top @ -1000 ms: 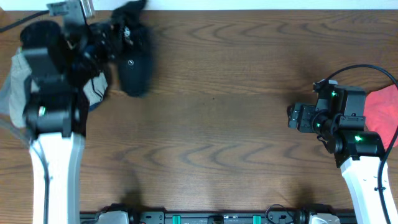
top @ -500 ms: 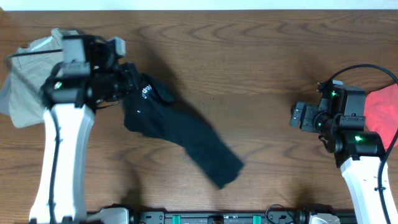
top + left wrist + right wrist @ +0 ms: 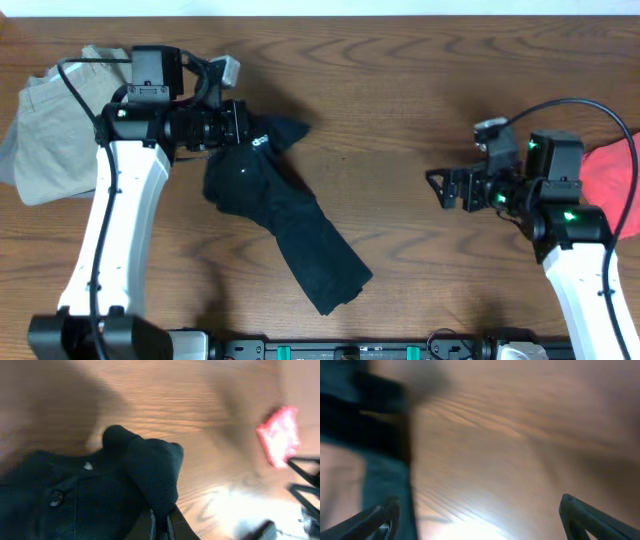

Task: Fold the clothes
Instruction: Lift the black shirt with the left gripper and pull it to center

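Left gripper (image 3: 248, 132): jaws are pressing together on a bunched fold of the T-shirt (image 3: 285, 235). In the left wrist view the fold is rising out of the closed fingers (image 3: 161, 527) as a rounded hump of fine, pebbly knit.

T-shirt: black, soft, matte. It is lying toward the left half of the table (image 3: 400, 90), gathered thick at the gripped upper end. From there it is trailing diagonally toward the front edge as one long, wrinkled band with a blunt, squared-off end. A small white logo print (image 3: 262, 143) is showing just beside the grip. A second faint round mark (image 3: 56, 498) is showing on the flatter cloth in the left wrist view.

Right gripper (image 3: 441, 188): jaws are standing wide with nothing between them. It is hovering over bare wood, well apart from the T-shirt. In the right wrist view the two dark fingertips (image 3: 382, 515) are sitting at opposite edges of the frame. That view is blurring heavily, and the dark shapes at its upper left cannot be identified.

Table: brown wood with a wavy, arching grain and a slight sheen.

Other cloth:
- The khaki-beige trousers (image 3: 50, 140) are lying crumpled at the far left, behind the left arm.
- A red cloth (image 3: 612, 172), lumpy in outline, is lying at the right edge behind the right arm.
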`<state>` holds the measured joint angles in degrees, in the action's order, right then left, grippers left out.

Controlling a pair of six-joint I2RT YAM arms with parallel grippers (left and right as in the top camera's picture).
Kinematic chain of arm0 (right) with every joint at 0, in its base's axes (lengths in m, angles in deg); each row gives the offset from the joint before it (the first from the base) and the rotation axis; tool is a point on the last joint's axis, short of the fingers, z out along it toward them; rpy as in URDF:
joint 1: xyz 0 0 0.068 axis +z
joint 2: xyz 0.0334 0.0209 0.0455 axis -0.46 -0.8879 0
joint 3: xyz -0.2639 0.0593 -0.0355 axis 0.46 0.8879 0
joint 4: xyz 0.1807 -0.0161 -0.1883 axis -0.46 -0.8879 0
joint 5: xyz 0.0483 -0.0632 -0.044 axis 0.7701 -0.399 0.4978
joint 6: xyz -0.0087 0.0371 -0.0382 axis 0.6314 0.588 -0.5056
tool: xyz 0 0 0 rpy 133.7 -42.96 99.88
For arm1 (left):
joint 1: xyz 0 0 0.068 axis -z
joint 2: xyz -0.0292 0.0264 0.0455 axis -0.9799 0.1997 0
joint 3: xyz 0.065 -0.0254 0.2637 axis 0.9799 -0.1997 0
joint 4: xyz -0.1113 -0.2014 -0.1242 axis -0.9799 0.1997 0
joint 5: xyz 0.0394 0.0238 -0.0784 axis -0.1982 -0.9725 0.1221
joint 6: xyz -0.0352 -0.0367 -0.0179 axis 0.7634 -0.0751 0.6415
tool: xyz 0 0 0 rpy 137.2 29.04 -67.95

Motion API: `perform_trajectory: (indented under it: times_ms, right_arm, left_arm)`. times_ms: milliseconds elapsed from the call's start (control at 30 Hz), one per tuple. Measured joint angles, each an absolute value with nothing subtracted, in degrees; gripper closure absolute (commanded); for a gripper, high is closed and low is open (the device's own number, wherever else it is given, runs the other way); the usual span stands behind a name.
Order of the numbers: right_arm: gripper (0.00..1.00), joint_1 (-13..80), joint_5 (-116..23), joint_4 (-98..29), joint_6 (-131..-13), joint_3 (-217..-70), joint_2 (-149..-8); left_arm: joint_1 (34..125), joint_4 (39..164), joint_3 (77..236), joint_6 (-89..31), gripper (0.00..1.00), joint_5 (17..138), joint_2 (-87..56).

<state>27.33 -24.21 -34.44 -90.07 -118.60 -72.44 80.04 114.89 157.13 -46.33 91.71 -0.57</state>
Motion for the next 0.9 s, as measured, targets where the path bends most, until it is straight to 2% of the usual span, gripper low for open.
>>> perform_trajectory:
  times_ms: [167,333,667,900]
  right_arm:
    - [0.02,31.0,-11.2,-24.8,-91.3,-118.8,-76.0]
    - [0.12,35.5,-4.5,-20.1,-91.3,-118.8,-79.1]
    - [0.29,42.6,-1.5,-9.1,-86.9,-118.8,-80.5]
    - [0.3,44.2,-4.2,-10.7,-85.2,-118.8,-80.5]
  left_arm:
    - [83.2,114.7,157.1,-47.9,0.94,96.0,-5.7]
    - [86.3,112.9,157.1,-48.5,0.94,97.6,-8.7]
    - [90.5,111.8,157.1,-48.5,0.94,97.8,-9.2]
    - [91.1,111.7,157.1,-48.5,0.94,93.4,-9.2]
